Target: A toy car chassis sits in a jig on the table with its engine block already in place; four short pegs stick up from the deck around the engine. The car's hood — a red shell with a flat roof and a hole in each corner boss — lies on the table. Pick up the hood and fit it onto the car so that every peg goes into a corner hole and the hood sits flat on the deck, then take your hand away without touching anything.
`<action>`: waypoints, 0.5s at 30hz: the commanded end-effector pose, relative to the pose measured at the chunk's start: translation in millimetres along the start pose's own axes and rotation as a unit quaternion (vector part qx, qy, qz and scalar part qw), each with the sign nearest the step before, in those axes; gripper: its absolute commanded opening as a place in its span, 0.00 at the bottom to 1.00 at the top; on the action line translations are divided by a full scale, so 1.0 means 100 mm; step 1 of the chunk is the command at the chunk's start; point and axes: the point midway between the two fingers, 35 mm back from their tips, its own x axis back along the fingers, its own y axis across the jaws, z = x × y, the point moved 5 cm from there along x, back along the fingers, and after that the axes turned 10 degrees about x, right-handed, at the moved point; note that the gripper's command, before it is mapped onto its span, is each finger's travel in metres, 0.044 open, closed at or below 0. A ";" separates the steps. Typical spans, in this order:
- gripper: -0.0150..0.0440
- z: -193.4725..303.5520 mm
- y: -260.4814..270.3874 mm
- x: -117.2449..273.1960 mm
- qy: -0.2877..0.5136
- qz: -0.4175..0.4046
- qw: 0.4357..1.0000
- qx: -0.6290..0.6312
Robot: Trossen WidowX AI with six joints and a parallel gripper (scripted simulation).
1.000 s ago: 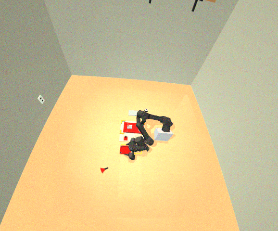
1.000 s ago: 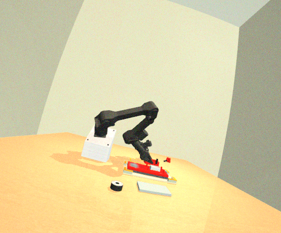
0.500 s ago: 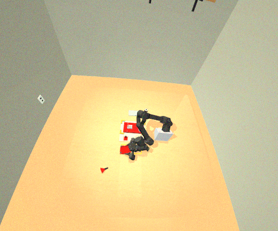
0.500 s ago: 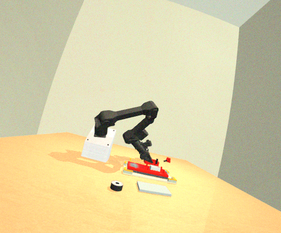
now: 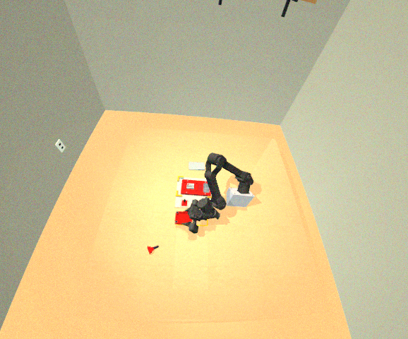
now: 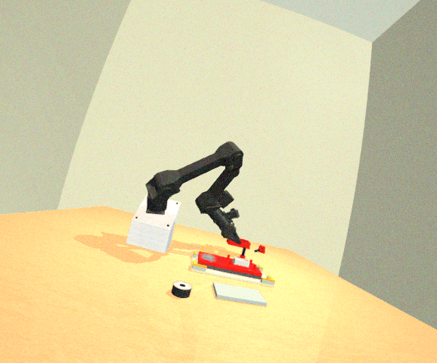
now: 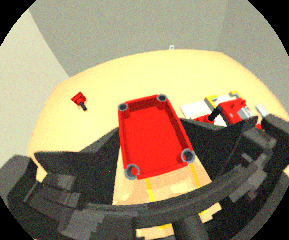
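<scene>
The red hood (image 5: 181, 217) (image 6: 243, 244) (image 7: 154, 137) is a red shell with a grey-ringed hole in each corner. My gripper (image 5: 188, 217) (image 6: 238, 241) (image 7: 150, 126) is shut on the hood, one finger along each long side, and holds it a little above the table. The red car chassis (image 5: 197, 193) (image 6: 221, 261) (image 7: 231, 111) sits in the white jig (image 5: 178, 188) (image 6: 232, 274) with yellow corners. The white engine block (image 5: 190, 186) (image 6: 240, 262) is on its deck. Red pegs show beside the block in the exterior view; not all four are clear.
A small red part (image 5: 184, 203) (image 7: 203, 119) with an upright black post stands between hood and chassis. A red piece with a black handle (image 5: 150, 249) (image 6: 261, 249) (image 7: 78, 98) lies farther off. A grey slab (image 5: 196, 166) (image 6: 239, 293) and a black-and-white roll (image 6: 181, 289) lie beyond the jig.
</scene>
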 end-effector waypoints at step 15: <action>0.25 -0.20 -0.03 0.17 -0.002 0.003 0.999 -0.052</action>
